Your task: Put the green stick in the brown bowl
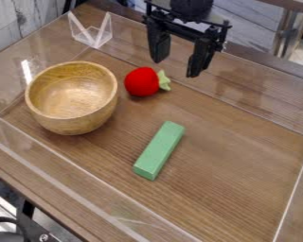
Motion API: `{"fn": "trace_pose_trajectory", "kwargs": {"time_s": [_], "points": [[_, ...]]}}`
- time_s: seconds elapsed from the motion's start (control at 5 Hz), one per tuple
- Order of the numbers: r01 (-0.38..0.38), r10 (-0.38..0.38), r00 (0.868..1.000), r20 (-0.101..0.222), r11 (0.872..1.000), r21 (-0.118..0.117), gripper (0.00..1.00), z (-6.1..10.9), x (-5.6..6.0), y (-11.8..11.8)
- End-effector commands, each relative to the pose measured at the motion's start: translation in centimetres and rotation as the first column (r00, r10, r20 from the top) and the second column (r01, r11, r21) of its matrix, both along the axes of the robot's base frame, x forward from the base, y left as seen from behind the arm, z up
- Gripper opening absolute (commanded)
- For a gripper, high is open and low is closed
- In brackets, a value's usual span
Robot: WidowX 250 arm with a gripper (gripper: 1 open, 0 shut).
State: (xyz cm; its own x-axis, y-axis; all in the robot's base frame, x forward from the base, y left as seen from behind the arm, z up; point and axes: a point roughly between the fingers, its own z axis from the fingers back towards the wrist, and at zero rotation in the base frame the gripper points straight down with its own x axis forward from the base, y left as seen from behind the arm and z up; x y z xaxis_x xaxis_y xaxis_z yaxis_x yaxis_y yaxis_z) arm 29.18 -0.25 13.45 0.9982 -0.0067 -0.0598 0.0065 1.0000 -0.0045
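Note:
The green stick (pixel 159 149) lies flat on the wooden table, right of centre, pointing from front-left to back-right. The brown bowl (pixel 73 96) stands upright at the left with nothing showing inside it. My gripper (pixel 178 57) hangs above the back of the table with its two dark fingers pointing down and spread apart, open, holding nothing. It is well behind the stick and to the right of the bowl, touching neither.
A red strawberry-like toy (pixel 145 81) with a green leaf lies just below and left of the gripper, between bowl and gripper. Clear plastic walls (pixel 91 33) edge the table at the back and sides.

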Motion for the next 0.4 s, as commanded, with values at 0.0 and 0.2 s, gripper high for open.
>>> {"fn": "trace_pose_trajectory", "kwargs": {"time_s": [0.0,0.2], "points": [[-0.001,0.001,1.0,-0.023,1.0,-0.005,1.0,-0.9,-1.0,0.0],[-0.002,0.001,1.0,-0.031,1.0,-0.013,1.0,-2.1,-3.7,0.3]]}}
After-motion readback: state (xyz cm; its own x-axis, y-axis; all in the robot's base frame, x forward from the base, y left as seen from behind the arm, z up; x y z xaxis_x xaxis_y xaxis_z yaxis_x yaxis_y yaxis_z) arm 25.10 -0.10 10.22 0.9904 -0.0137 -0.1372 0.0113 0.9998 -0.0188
